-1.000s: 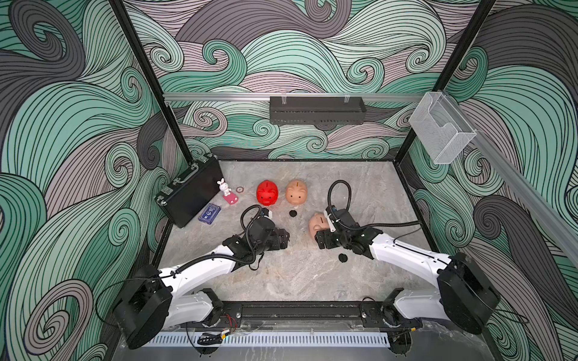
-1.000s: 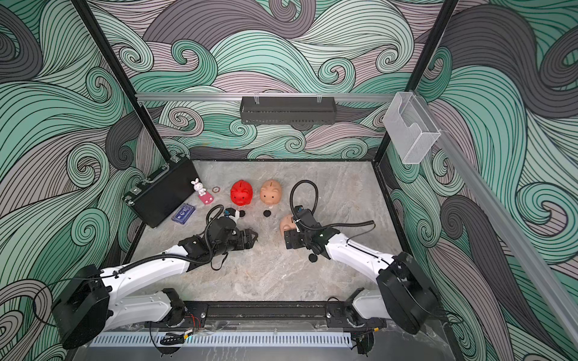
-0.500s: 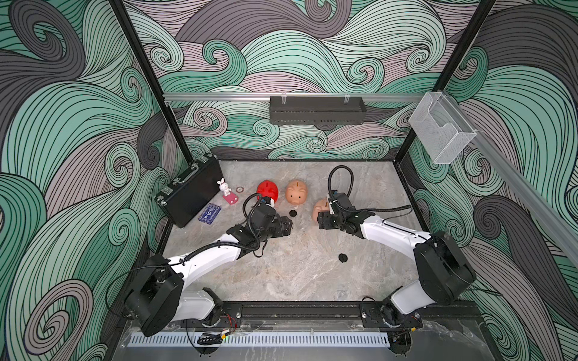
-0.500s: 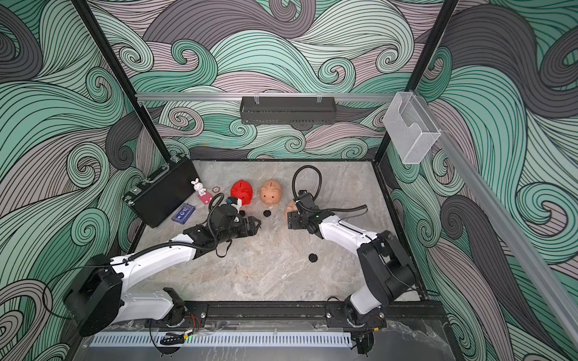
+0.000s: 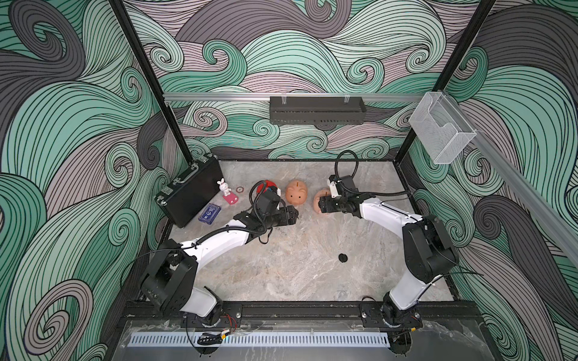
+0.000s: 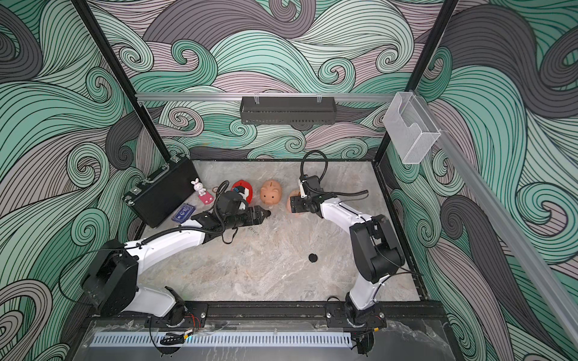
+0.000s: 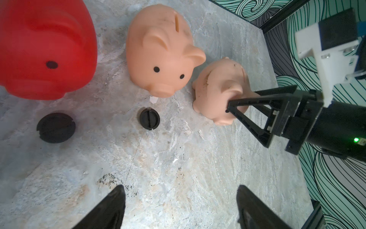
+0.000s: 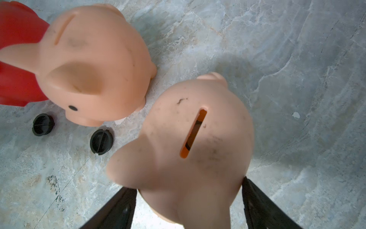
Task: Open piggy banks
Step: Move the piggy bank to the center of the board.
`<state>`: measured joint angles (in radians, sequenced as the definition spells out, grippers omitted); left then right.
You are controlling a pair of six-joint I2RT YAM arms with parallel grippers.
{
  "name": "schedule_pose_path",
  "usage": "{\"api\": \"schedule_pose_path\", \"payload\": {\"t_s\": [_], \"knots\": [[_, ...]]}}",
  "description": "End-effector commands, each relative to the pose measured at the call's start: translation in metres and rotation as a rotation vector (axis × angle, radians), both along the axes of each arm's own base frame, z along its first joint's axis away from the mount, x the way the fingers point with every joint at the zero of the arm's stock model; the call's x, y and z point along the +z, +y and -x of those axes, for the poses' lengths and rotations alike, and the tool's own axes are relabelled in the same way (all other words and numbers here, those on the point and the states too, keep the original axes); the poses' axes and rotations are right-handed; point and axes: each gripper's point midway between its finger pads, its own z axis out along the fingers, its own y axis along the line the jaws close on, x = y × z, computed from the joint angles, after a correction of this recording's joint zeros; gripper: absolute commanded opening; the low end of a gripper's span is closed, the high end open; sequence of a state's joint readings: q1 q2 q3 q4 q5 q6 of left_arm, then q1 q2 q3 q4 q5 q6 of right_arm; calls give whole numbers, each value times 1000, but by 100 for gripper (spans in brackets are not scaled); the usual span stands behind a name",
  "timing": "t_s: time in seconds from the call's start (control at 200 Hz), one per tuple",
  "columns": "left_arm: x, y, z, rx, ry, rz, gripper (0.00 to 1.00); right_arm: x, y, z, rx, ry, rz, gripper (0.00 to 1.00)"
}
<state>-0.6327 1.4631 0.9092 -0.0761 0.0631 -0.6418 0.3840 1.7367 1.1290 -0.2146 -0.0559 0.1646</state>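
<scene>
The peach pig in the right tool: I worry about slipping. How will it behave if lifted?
The peach pig looks smooth and rounded, so it may slip between the right tool. Probably light, being hollow plastic. Set down, it could rock or roll.

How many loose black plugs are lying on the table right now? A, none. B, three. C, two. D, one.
B: two black plugs lie in front of the red piggy bank and the middle peach piggy bank, and a third plug lies apart, nearer the front of the table.
</scene>
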Motion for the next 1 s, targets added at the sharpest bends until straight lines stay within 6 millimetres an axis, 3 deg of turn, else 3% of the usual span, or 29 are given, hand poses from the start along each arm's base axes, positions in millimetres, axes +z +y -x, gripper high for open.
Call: {"api": "schedule_pose_path", "payload": {"t_s": [0.0, 0.6, 0.821, 0.926, 0.976, 0.996], "knots": [[1, -1, -1, -26, 13, -15, 87, -6, -6, 0, 37, 38, 16, 82], [-1, -6, -4, -44, 31, -29, 89, -10, -28, -16, 12, 57, 8, 82], [8, -8, 5, -74, 28, -6, 98, 18, -20, -10, 6, 10, -87, 97], [13, -8, 14, -99, 21, 13, 99, 37, -25, 0, -50, -26, -125, 96], [6, -9, 21, -116, 37, 12, 99, 42, -28, 9, -85, -38, -142, 94], [15, -9, 25, -122, 18, 28, 99, 44, -30, 14, -103, -42, -146, 93]]}}
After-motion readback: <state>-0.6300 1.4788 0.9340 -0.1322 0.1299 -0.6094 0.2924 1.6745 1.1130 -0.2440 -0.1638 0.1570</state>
